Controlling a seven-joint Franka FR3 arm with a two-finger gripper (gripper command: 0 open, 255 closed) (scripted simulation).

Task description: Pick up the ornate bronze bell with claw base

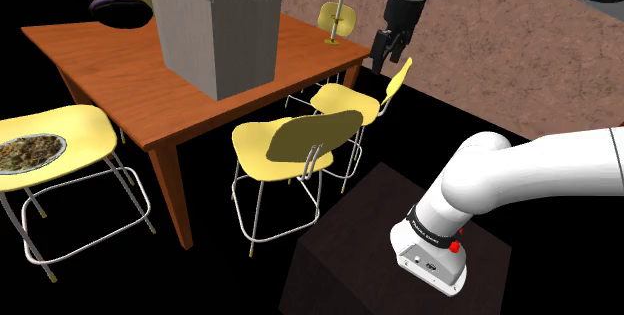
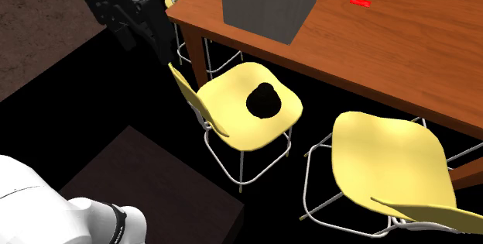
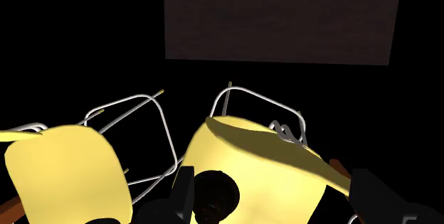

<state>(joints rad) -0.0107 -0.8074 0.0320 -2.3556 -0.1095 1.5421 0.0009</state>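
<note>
The bell [image 2: 265,101] is a dark, almost black lump sitting on the seat of a yellow chair [image 2: 232,103] beside the table. In the wrist view the bell [image 3: 215,194] lies on that seat, below the hand and close to the inner side of one finger [image 3: 183,187]. My gripper [image 3: 277,203] is open, its fingers well apart and holding nothing. In the shoulder view the gripper [image 1: 388,56] hangs above the chair's backrest [image 1: 398,81]. It also hovers over the backrest in the second exterior view, where the gripper [image 2: 145,37] is dark against black.
A wooden table [image 1: 200,93] carries a tall grey box [image 1: 220,23], a thin upright stand [image 1: 338,18] and a small red item [image 2: 361,1]. Other yellow chairs [image 1: 295,143] stand along it; one holds a plate of food [image 1: 30,151]. The dark stand box [image 1: 380,253] is nearby.
</note>
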